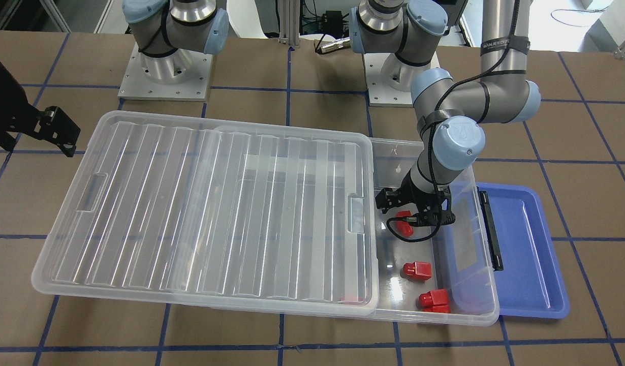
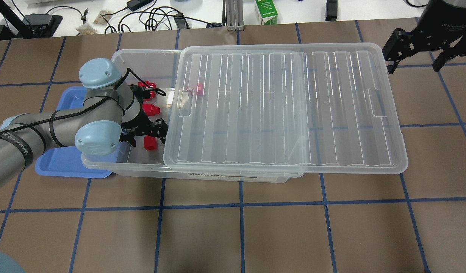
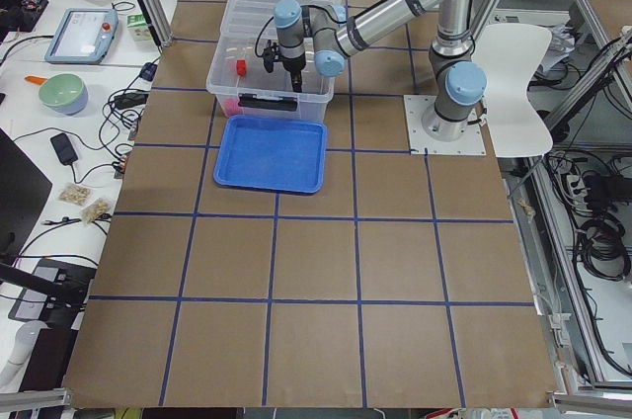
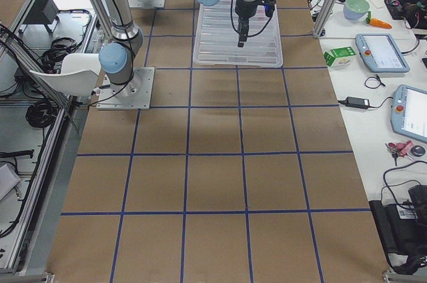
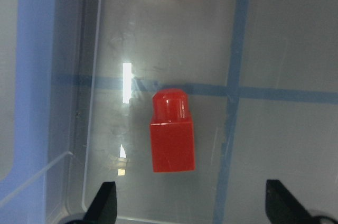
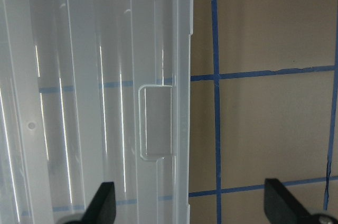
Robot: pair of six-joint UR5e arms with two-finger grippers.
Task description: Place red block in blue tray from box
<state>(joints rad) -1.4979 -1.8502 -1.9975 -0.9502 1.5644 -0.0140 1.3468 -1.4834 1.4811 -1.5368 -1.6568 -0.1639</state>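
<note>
The box [image 1: 444, 319] lies with its ribbed lid [image 1: 216, 213] slid aside, so one end is uncovered. My left gripper [image 5: 193, 205] is open and reaches down into that end. A red block [image 5: 173, 134] lies on the box floor just ahead of its fingertips, untouched; the overhead view shows this red block [image 2: 150, 142] beside the left gripper [image 2: 146, 132]. Other red blocks [image 1: 417, 270] lie nearby, one [image 2: 199, 88] under the lid. The blue tray [image 1: 526, 244] sits against the box's latch end with nothing in it. My right gripper [image 6: 193, 205] hangs open over the lid's far edge.
The lid [image 2: 282, 106] overhangs the box toward the right gripper [image 2: 416, 57]. A black latch [image 1: 490, 229] stands between box and tray. Cables and a green carton [image 2: 266, 10] line the far table edge. Brown table with blue tape grid surrounds everything.
</note>
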